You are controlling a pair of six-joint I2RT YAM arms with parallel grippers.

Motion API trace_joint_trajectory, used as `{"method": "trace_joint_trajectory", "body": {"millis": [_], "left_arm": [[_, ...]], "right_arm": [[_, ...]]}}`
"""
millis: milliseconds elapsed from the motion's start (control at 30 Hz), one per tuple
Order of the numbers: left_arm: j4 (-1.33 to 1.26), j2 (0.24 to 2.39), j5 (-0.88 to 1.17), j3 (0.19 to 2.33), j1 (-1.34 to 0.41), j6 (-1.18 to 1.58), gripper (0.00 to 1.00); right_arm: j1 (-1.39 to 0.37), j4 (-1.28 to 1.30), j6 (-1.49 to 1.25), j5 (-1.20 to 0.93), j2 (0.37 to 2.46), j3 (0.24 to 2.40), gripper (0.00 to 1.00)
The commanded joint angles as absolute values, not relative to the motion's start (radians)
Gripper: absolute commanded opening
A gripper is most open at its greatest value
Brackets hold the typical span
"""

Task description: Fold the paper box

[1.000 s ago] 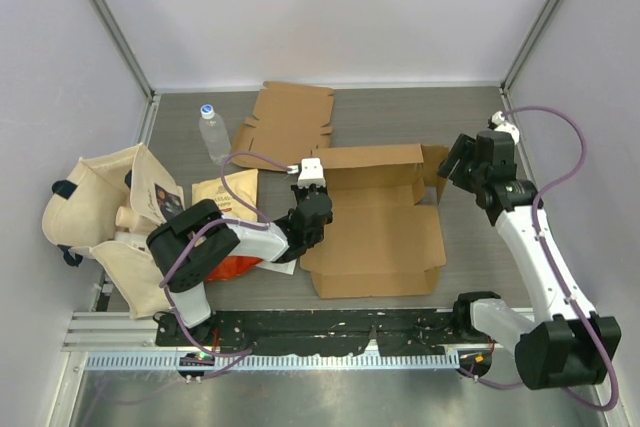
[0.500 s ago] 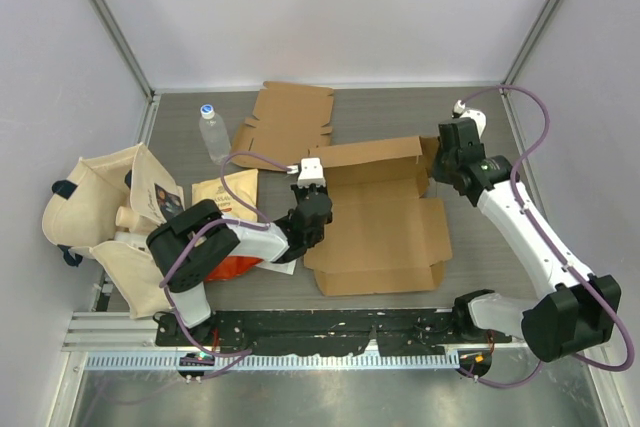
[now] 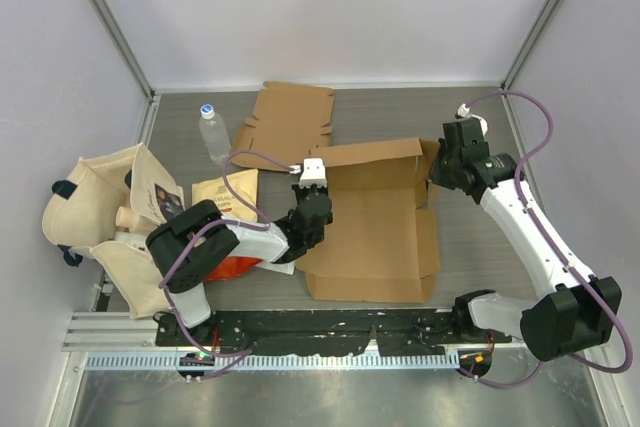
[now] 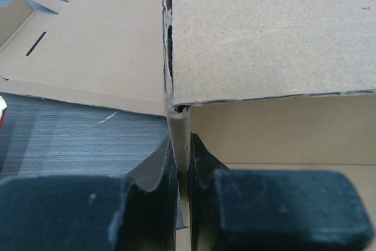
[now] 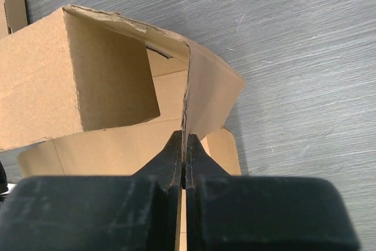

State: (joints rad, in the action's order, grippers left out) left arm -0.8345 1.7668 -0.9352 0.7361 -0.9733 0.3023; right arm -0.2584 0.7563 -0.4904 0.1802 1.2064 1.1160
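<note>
Just nearer than and right of the flat cardboard blank [image 3: 292, 119]: a brown corrugated paper box [image 3: 375, 222], half folded, lying open on the grey table [image 3: 400, 112]. Left wall lying low and open, rear wall raised and leaning a little, right side panel lifted partway, near flap flat on the table. Ragged, fuzzy cut edges at the rear left corner in the left wrist view. Against a second ago: nothing changed at the left wall. Right side panel, flat then, now tipped up, so the box looks narrower from above. Right arm, then drawn back to the right of the box with fingers apart, now in at the rear right corner. Left gripper [image 3: 310, 187], just below the blank's near right corner, pinching the corner flap at the rear wall's left end, fingers [image 4: 153, 171] pressed onto the cardboard from both sides, forearm lying low and reaching in from the left. Right gripper [image 3: 437, 179], well right of the blank, fingertips pressed together on the thin corner flap at the box's rear right, arm rising from its base and bent inward, purple cable [image 3: 520, 112] looping above.
</note>
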Motion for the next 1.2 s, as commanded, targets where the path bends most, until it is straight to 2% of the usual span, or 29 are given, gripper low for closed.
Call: {"method": "trace_joint_trajectory", "body": {"millis": [0,33,67,100,133,233,300,400,433,567,667,700,800,833,933,1100,1167], "left_arm": [[-0.777,1.698,-0.851,0.741,-0.996,0.317,0.09],[-0.753,1.662,-0.842,0.736,-0.996,0.325,0.17],[-0.729,1.643,-0.822,0.72,-0.996,0.333,0.32],[-0.689,1.619,-0.809,0.712,-0.996,0.34,0.38],[-0.666,1.565,-0.801,0.703,-0.994,0.348,0.52],[-0.465,1.453,-0.772,0.695,-0.994,0.417,0.64],[-0.332,1.32,-0.721,0.677,-0.996,0.463,0.66],[-0.298,1.166,-0.533,0.603,-1.0,0.547,0.59],[-0.298,1.146,-0.503,0.589,-1.006,0.56,0.52],[-0.371,1.147,-0.462,0.563,-1.145,0.543,0.51],[-0.524,1.3,-0.463,0.612,-1.259,0.471,0.52],[-0.55,1.41,-0.445,0.642,-1.272,0.442,0.5],[-0.757,1.628,-0.404,0.725,-1.304,0.376,0.33],[-0.811,1.684,-0.391,0.773,-1.304,0.356,0.24],[-0.891,1.883,-0.405,0.92,-1.304,0.305,0.15],[-1.029,2.045,-0.457,1.012,-1.296,0.382,0.0],[-1.003,2.106,-0.476,1.048,-1.287,0.434,0.0]], "right_arm": [[-0.265,0.681,-0.465,0.147,1.134,1.092,0.01],[-0.264,0.661,-0.448,0.173,1.12,1.072,0.01],[-0.265,0.619,-0.436,0.192,1.094,1.051,0.01],[-0.264,0.606,-0.425,0.225,1.086,1.022,0.01],[-0.264,0.595,-0.414,0.232,1.082,1.011,0.01],[-0.264,0.517,-0.411,0.241,1.059,0.95,0.01],[-0.261,0.476,-0.425,0.258,1.051,0.91,0.01],[-0.262,0.44,-0.466,0.276,1.04,0.871,0.01],[-0.262,0.434,-0.475,0.284,1.039,0.867,0.01],[-0.258,0.419,-0.505,0.288,1.051,0.868,0.01],[-0.252,0.42,-0.534,0.269,1.06,0.873,0.01],[-0.252,0.425,-0.555,0.264,1.061,0.877,0.01],[-0.249,0.454,-0.592,0.247,1.068,0.902,0.01],[-0.247,0.477,-0.6,0.242,1.071,0.91,0.01],[-0.245,0.489,-0.643,0.226,1.065,0.913,0.01],[-0.241,0.546,-0.67,0.25,1.048,0.928,0.01],[-0.239,0.546,-0.658,0.233,1.046,0.934,0.01]]}}
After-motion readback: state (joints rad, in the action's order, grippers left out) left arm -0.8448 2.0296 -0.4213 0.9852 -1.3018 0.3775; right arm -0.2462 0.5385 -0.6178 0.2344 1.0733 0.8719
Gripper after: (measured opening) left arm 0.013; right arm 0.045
